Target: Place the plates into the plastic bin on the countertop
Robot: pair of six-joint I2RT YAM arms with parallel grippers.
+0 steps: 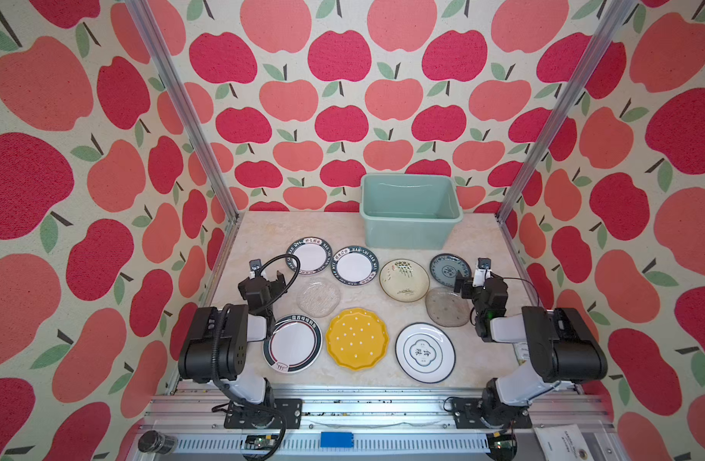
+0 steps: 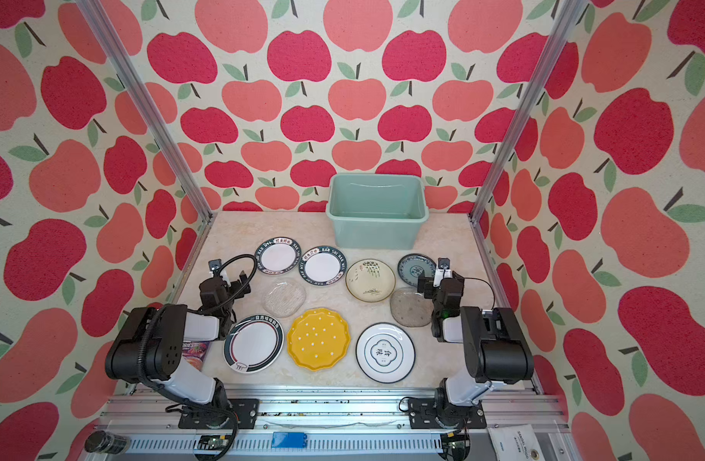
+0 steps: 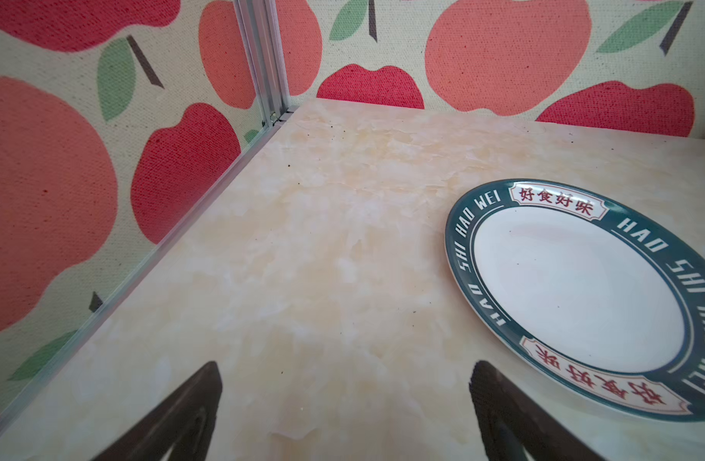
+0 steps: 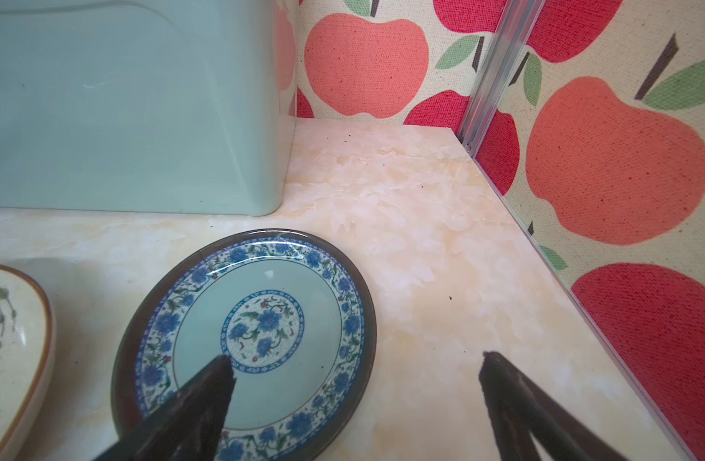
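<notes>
apple wallpaper (image 1: 343, 60) on every side and a beige marble desk (image 1: 303, 227) underneath, that's the setting. progress report: basically zero. the plastic bin (image 1: 410, 218) sits at the back of the desk, ahead of my right end effector (image 4: 357, 357) and a bit to its left. as far as i can see into it, it's empty. all nine plates (image 1: 355, 265) lie flat on the desk, none stacked, though a couple look like they touch at the rims.

my left end effector (image 3: 347, 365) is spread wide with nothing in it, low over bare desk. the nearest lettered-rim plate (image 3: 578, 287) is just ahead and to its right, rim close beside one finger, not touched as far as i can tell.

the right end effector is spread wide and empty too. its left finger hangs over the blue patterned plate (image 4: 259, 319) and the other over bare desk, so the rim sits between them. can't tell if that finger touches the plate.

my guess is the blue one goes first, since it's nearest the bin. then eight more: the cream floral plate (image 1: 404, 279), yellow scalloped plate (image 1: 357, 338), emblem plate (image 1: 424, 352), two clear glass plates (image 1: 318, 296) and the lettered ones.
</notes>
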